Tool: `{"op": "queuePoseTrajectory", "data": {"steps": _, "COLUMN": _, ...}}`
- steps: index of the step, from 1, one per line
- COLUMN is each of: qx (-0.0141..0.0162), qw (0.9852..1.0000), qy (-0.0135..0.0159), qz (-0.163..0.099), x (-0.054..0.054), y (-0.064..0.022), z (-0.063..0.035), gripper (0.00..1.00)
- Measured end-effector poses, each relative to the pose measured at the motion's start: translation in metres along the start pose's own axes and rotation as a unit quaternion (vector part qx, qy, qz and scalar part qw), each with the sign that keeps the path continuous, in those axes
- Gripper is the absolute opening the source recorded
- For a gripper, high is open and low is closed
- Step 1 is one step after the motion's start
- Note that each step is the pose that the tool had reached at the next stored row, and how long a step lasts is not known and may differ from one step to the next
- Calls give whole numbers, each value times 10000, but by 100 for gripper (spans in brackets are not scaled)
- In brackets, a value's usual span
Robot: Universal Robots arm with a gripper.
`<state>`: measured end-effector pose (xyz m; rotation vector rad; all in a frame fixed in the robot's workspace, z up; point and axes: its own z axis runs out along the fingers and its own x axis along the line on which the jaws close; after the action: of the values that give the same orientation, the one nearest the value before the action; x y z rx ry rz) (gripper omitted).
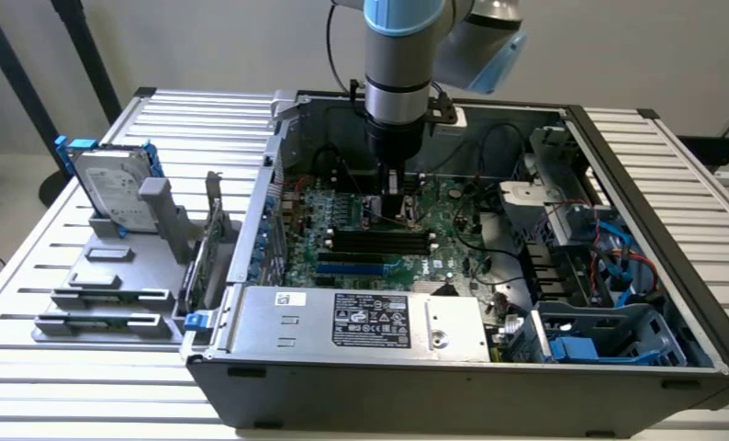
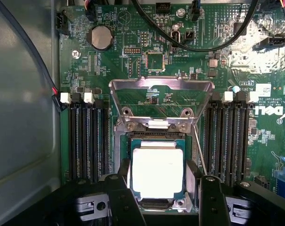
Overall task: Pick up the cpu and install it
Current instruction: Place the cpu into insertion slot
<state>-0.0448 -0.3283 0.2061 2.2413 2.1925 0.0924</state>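
Silver-topped, the cpu (image 2: 157, 170) lies flat in the motherboard (image 2: 147, 61) socket, its hinged metal retention frame (image 2: 161, 101) raised open behind it. The gripper (image 2: 162, 197) hangs directly over it, fingers (image 2: 124, 197) closed on either side of the chip, clamping it, inside the open computer case (image 1: 658, 303).

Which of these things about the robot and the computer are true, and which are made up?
1. The cpu sits in the motherboard socket. True.
2. The socket's metal frame is folded down over the chip. False: it stands flipped up.
3. The pincer is closed on the chip, a finger either side of it. True.
4. The hard drive lies inside the computer case. False: it stands outside, on the exterior view's left.
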Motion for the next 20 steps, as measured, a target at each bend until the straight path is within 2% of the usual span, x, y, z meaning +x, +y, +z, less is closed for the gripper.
{"op": "queuePoseTrajectory", "data": {"steps": 4, "qx": 1, "qw": 10000, "qy": -16, "qz": -1, "x": 8, "y": -1, "z": 23, "gripper": 55}}
{"op": "queuePoseTrajectory", "data": {"steps": 8, "qx": 10, "qw": 10000, "qy": -49, "qz": -2, "x": 25, "y": -2, "z": 40, "gripper": 55}}
{"op": "queuePoseTrajectory", "data": {"steps": 20, "qx": 39, "qw": 10000, "qy": -67, "qz": -1, "x": 32, "y": 14, "z": 64, "gripper": 55}}
